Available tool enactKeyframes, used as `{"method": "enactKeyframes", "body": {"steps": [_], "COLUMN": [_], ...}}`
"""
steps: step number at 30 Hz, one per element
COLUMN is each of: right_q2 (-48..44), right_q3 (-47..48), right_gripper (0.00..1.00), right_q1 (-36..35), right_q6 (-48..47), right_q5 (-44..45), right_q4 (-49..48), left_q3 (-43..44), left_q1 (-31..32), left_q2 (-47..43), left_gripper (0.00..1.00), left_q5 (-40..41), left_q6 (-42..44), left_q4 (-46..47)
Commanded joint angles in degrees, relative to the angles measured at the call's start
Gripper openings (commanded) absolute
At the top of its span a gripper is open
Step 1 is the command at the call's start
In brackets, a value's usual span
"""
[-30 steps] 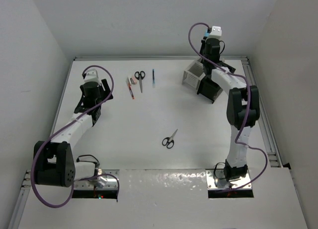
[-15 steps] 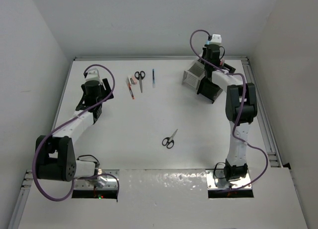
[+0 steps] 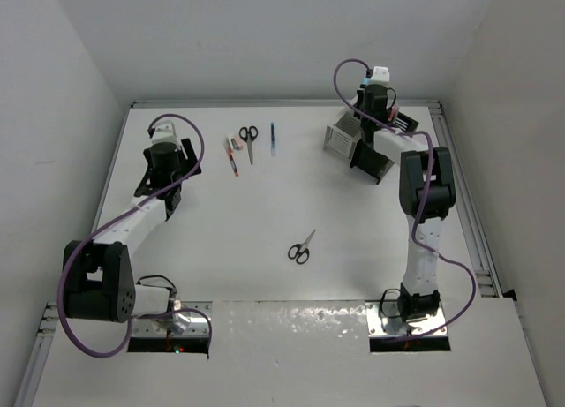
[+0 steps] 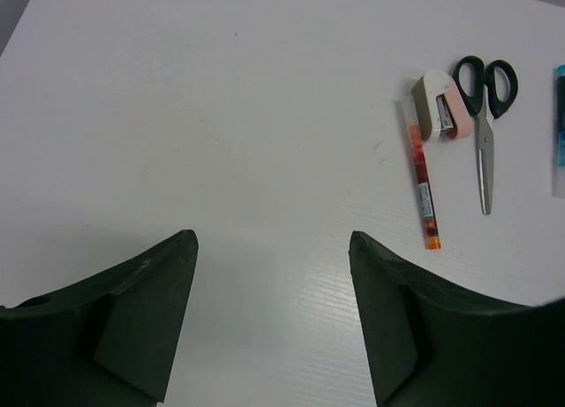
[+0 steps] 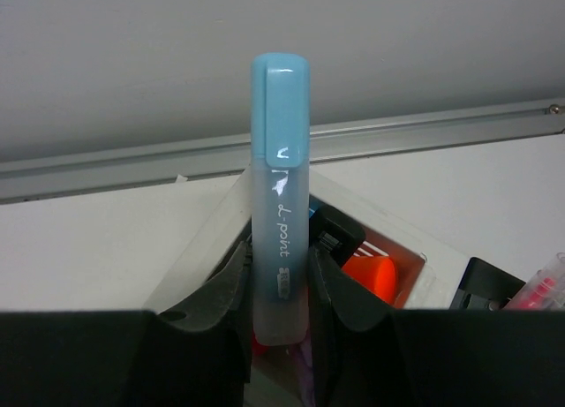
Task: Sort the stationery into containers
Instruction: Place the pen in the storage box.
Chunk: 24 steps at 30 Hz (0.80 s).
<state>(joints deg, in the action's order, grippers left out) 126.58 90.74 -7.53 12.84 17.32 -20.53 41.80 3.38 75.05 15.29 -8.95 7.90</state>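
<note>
My right gripper [image 5: 280, 259] is shut on a light blue highlighter [image 5: 280, 160], held upright above the white container [image 5: 201, 252]. An orange cap [image 5: 372, 278] and dark items show inside that box. From above, the right gripper [image 3: 372, 105] hangs over the white container [image 3: 339, 139], which adjoins the black container [image 3: 374, 161]. My left gripper [image 4: 274, 279] is open over bare table, at the left [image 3: 184, 162]. Ahead of it lie an orange-red pen [image 4: 423, 184], a small pink-and-white piece [image 4: 439, 107], black-handled scissors [image 4: 485, 116] and a blue pen [image 4: 560, 116].
A second pair of scissors [image 3: 302, 246] lies mid-table, nearer the arm bases. A pink marker [image 5: 540, 294] stands in the black container [image 5: 481, 283]. A metal rail [image 5: 424, 129] and the back wall run close behind the boxes.
The right wrist has moved down above the containers, still holding the highlighter. The left arm settled slightly, its gripper still open.
</note>
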Motion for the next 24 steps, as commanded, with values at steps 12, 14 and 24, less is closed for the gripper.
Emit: {"method": "enactKeyframes", "body": {"steps": [12, 14, 24], "right_q2": [-3.71, -4.50, -11.27], "right_q3": [-1.70, -1.88, -1.62], "right_gripper": [0.37, 0.41, 0.72], "right_q1": [0.06, 0.06, -0.29], "right_q6": [0.43, 0.52, 0.52], "right_q5": [-1.85, -2.03, -5.80], "right_q4": [0.50, 0.50, 1.28], "left_q3": [0.39, 0.21, 0.03], "left_q1": [0.05, 0.14, 0.14], "left_q2": [-0.95, -0.95, -1.30], "left_gripper": [0.68, 0.68, 0.68], "left_q5": [-0.35, -0.52, -0.52], "left_q6": [0.69, 0.69, 1.13], "left_q4": [4.40, 4.75, 5.37]}}
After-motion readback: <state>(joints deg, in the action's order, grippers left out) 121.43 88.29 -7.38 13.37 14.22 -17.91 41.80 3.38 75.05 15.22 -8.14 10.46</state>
